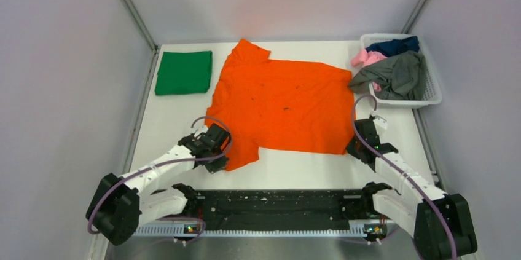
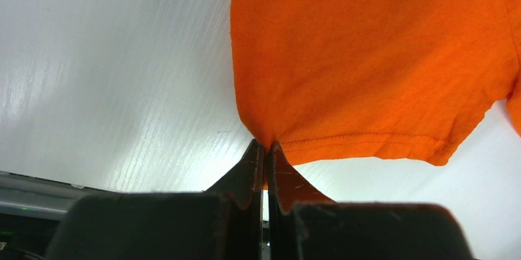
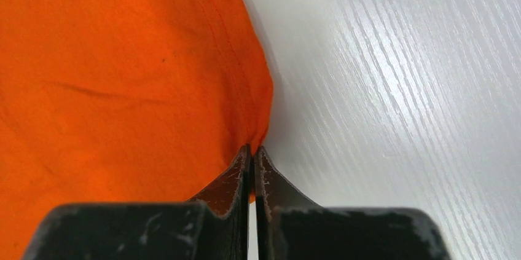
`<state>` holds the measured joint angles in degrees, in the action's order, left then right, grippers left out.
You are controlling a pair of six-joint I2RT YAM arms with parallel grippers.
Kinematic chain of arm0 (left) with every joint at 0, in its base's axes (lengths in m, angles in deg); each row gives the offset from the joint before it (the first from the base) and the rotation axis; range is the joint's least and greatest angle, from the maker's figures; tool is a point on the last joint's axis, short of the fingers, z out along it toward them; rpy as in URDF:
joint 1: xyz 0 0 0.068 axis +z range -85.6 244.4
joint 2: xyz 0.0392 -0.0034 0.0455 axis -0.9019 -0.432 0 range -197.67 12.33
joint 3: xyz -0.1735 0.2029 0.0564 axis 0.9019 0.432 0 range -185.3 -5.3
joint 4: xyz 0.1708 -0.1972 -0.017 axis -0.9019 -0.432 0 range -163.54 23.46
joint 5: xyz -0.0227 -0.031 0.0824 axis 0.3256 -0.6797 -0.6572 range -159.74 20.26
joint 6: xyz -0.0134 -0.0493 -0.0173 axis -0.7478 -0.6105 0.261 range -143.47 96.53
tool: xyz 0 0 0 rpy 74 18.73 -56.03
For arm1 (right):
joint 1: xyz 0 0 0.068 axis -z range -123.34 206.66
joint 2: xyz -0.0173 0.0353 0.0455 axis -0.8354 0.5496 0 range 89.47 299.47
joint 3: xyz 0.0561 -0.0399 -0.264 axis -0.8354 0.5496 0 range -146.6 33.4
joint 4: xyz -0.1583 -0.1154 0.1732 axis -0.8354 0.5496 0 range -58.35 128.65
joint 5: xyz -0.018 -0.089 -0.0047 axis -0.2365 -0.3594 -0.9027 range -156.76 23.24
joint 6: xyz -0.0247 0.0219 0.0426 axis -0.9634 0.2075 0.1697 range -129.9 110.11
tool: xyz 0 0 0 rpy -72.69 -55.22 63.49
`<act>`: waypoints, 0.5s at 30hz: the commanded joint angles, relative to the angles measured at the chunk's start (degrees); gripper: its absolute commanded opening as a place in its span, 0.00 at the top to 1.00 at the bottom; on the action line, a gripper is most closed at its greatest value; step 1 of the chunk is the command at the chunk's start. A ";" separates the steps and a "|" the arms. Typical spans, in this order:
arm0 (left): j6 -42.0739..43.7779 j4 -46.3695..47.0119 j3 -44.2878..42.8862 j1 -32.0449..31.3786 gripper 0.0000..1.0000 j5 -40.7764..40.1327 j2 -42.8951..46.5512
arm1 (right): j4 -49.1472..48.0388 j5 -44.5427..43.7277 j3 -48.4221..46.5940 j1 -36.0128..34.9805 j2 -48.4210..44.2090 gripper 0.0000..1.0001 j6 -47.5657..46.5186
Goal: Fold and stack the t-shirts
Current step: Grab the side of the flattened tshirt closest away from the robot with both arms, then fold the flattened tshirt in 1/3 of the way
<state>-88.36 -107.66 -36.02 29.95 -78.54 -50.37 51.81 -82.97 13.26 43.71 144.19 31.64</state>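
Observation:
A bright orange t-shirt (image 1: 279, 103) with tiny dark specks lies spread flat in the middle of the table. My left gripper (image 1: 220, 163) is shut on the corner of its near sleeve; the left wrist view shows the hem (image 2: 368, 57) pinched between the jaws (image 2: 265, 144). My right gripper (image 1: 355, 148) is shut on the shirt's near right bottom corner; in the right wrist view the cloth (image 3: 123, 75) is pinched at the tips (image 3: 252, 148). A green t-shirt (image 1: 184, 72) lies folded at the far left.
A white lattice basket (image 1: 431, 91) at the far right holds grey (image 1: 399, 75), pink (image 1: 367, 58) and navy (image 1: 393, 45) shirts. Grey walls enclose the white table (image 1: 307, 171) on the left, back and right. A black rail runs along the near edge between the arm bases.

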 commanded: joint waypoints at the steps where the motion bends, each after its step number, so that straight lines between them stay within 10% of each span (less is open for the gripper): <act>1: -3.28 -4.12 1.50 -0.68 1.00 0.36 4.56 | 7.07 0.92 -1.39 0.30 -3.12 1.00 -0.78; 8: -7.47 -13.99 0.84 -3.50 1.00 1.89 16.74 | 13.20 3.85 -1.79 0.23 -12.21 1.00 3.14; 15: -1.32 -2.21 -2.05 -3.42 1.00 -1.14 14.70 | 10.39 3.46 -3.13 0.21 -9.95 1.00 3.04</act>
<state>-92.97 -116.93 -34.77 26.73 -77.18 -32.47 63.40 -79.86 13.04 43.71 133.08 34.11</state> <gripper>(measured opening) 0.023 0.009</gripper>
